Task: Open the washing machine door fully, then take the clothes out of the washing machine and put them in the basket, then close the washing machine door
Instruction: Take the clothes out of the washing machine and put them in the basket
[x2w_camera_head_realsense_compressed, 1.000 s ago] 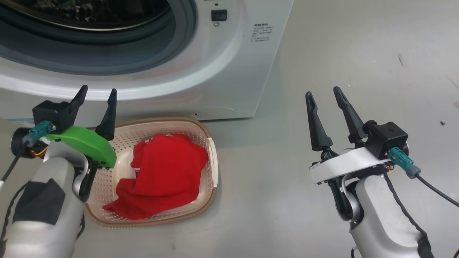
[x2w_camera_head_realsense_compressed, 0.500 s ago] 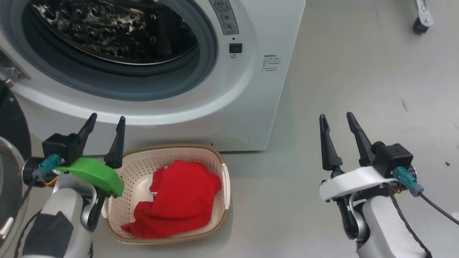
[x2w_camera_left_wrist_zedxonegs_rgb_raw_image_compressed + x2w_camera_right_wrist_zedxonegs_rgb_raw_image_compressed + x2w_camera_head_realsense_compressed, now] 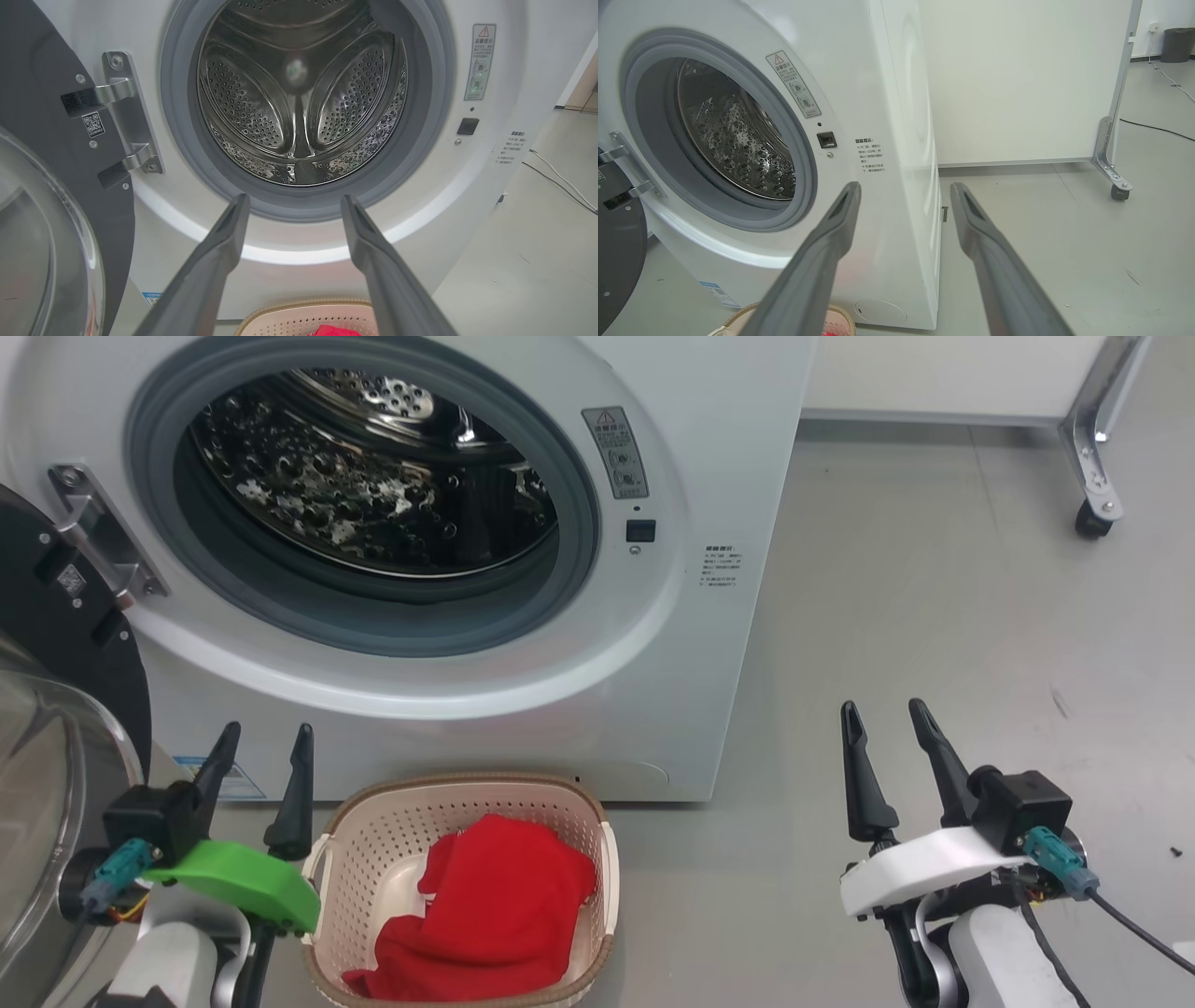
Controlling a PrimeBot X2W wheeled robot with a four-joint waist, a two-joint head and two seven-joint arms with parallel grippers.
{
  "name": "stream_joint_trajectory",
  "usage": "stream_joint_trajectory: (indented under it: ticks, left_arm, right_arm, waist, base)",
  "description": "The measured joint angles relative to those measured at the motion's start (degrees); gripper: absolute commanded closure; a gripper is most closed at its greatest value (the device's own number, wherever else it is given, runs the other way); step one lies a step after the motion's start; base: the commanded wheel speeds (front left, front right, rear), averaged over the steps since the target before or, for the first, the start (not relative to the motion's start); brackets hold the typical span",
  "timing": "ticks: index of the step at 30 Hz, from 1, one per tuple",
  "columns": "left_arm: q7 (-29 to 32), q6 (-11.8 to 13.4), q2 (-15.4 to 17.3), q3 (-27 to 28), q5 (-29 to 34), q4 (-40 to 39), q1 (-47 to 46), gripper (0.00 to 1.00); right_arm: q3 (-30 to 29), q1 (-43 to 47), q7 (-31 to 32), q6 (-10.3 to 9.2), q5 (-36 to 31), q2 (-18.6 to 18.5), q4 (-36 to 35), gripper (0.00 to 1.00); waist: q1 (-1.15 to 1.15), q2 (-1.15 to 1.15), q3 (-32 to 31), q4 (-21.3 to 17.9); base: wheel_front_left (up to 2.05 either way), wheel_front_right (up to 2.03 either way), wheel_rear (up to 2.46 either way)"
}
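**While both claws hang wide, the red clothes lie in the basket**

When I look down, my left claw [image 3: 265, 737] stands at the lower left, its two dark fingers spread wide and holding nothing. Just beside it on the right sits the cream basket [image 3: 373, 831], its left rim partly hidden behind my green wrist cover [image 3: 243, 887]. Red clothes [image 3: 504, 905] lie bunched inside it, lower than my left fingertips and to their right, not touching them. My right claw [image 3: 882, 709] is well apart on the other side, equally wide and empty, over grey floor [image 3: 934, 616].

Behind the basket rises the white washing machine [image 3: 672, 691], with a blue label [image 3: 233, 782] low on its front, behind my left fingers. The washing machine door [image 3: 65, 663] is swung open on my left, hung on a steel hinge [image 3: 103, 537]. Its black rim and clear glass bowl stand close beside my left arm and crowd that side. Farther in, a grey rubber ring [image 3: 392, 625] frames the perforated steel drum [image 3: 373, 485], which my left wrist camera sees straight between its fingers. Right of the opening sits a warning sticker [image 3: 616, 453]. Farthest off, a pale panel [image 3: 934, 373] on a metal foot with a castor [image 3: 1088, 518] stands on the floor.
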Motion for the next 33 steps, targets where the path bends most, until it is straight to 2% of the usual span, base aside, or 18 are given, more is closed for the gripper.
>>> stream_joint_trajectory:
  ticks: [9, 15, 33]
  left_arm:
    - [0.00, 1.01, -0.18, 0.35, 1.85, -3.94, 5.87, 0.00]
    - [0.00, 1.51, -1.56, 2.04, 2.02, -6.53, 8.68, 0.00]
    - [0.00, 1.91, -2.18, 3.78, 3.65, -12.00, 11.87, 0.00]
  right_arm:
    - [0.11, 2.18, 0.00, 0.19, 0.01, 0.22, -0.10, 0.00]
    - [-0.20, 2.96, 0.00, 0.20, 0.02, 0.23, -0.40, 0.00]
    - [-0.62, 3.42, 0.00, 0.63, 0.01, 0.24, -1.32, 0.00]
  waist:
    - [0.00, 0.00, -2.79, 0.04]
    - [0.00, 0.00, -3.23, -0.35]
    - [0.00, 0.00, -2.84, -0.58]
  base:
    - [0.00, 0.00, 0.00]
    - [0.00, 0.00, 0.00]
    - [0.00, 0.00, 0.00]
